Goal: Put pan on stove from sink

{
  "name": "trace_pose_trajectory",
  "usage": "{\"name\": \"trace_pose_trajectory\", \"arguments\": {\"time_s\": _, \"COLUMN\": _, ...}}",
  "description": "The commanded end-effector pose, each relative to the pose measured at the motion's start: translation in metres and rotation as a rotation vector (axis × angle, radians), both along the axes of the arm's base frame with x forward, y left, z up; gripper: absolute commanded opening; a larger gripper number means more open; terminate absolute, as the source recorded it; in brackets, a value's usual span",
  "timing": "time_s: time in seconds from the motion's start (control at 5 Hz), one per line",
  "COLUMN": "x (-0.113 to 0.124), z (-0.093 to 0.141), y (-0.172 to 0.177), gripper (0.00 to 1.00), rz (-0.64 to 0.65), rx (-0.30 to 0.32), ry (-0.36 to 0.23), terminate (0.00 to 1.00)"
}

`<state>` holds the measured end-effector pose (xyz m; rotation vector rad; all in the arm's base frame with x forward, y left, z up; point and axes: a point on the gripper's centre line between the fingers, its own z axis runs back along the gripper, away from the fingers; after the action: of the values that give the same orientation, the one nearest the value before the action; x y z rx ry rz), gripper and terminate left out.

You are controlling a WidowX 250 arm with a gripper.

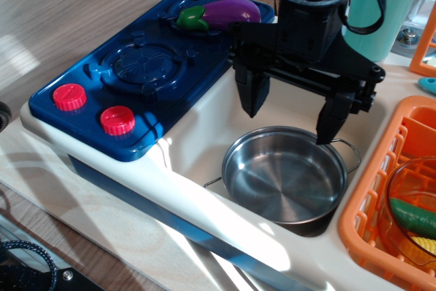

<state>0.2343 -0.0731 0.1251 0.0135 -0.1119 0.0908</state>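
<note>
We noted the pan (285,176) sitting flat on the floor of the sink (204,142), its steel bowl empty and shiny, one thin wire handle showing at its right edge and the other at its left. The gripper (291,111) hung directly above the pan's far rim with its two black fingers (252,92) spread wide apart and nothing between them; the right fingertip stood close over the rim, though we could not tell whether it touched. The stove (129,93) lay to the left of the sink, with two red knobs (118,120) at its near edge. We recorded the near burner (145,64) bare, while a purple eggplant (223,13) rested on the far burner (partly behind the arm). To the right an orange dish rack (368,216) held a glass bowl (413,206) with toy vegetables. A teal cup (388,11) stood behind the arm.
</note>
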Motion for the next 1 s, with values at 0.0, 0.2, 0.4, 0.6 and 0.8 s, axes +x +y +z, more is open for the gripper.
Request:
{"name": "trace_pose_trajectory", "arguments": {"time_s": 0.0, "x": 0.0, "z": 0.0, "y": 0.0, "gripper": 1.0, "rz": 0.0, "rx": 0.0, "ry": 0.0, "terminate": 0.0}}
{"name": "trace_pose_trajectory", "arguments": {"time_s": 0.2, "x": 0.014, "z": -0.006, "y": 0.006, "gripper": 1.0, "rz": -0.109, "rx": 0.024, "ry": -0.016, "terminate": 0.0}}
{"name": "trace_pose_trajectory", "arguments": {"time_s": 0.4, "x": 0.023, "z": -0.016, "y": 0.01, "gripper": 1.0, "rz": -0.213, "rx": 0.075, "ry": -0.059, "terminate": 0.0}}
{"name": "trace_pose_trajectory", "arguments": {"time_s": 0.6, "x": 0.029, "z": -0.028, "y": 0.014, "gripper": 1.0, "rz": -0.262, "rx": 0.086, "ry": -0.098, "terminate": 0.0}}
{"name": "trace_pose_trajectory", "arguments": {"time_s": 0.8, "x": 0.03, "z": -0.042, "y": 0.018, "gripper": 1.0, "rz": -0.28, "rx": 0.06, "ry": -0.121, "terminate": 0.0}}
